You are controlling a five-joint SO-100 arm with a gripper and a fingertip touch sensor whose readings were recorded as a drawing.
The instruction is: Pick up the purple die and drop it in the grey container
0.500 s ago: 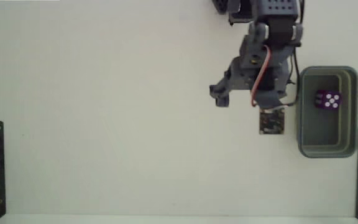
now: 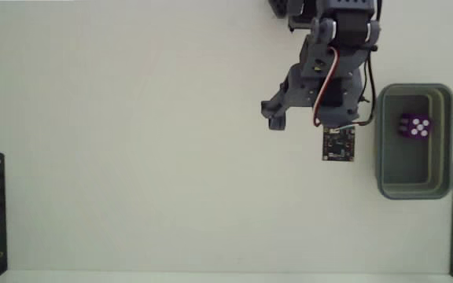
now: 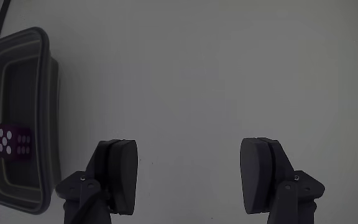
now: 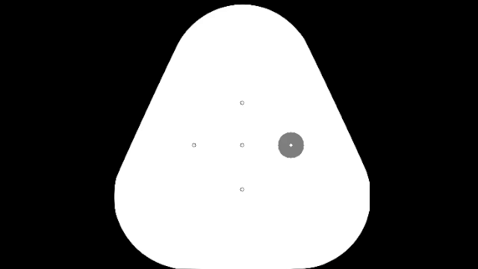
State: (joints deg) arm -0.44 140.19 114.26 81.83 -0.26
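One purple die (image 2: 415, 126) lies inside the grey container (image 2: 382, 149), in the far half of the tub as the fixed view shows it, with a five-dot face turned up. In the wrist view the die (image 3: 14, 142) sits on the floor of the container (image 3: 50, 124), close to the tub's left wall, and it touches nothing else that I can see.

The gripper (image 3: 189, 176) is spread wide and holds nothing: in the wrist view its two dark pads stand well apart, and only bare white table (image 3: 229, 74) shows between them. In the fixed view the gripper (image 2: 289, 118) hangs over the table just to the left of the container, and the small wrist camera board (image 2: 339, 145) sits beside the tub's left rim without covering it.

The relation that matters now is the side. The die is to the right of the gripper in the fixed view, and to the left of it in the wrist view, with the thick rim of the tub between them. The container's long axis runs from near to far, parallel to the arm's reach.

I judge that the drop is already done, since the die rests in the tub and the fingers are empty. What is left is only for the arm to go clear, and it should not swing right over the rim, or it could knock the container.
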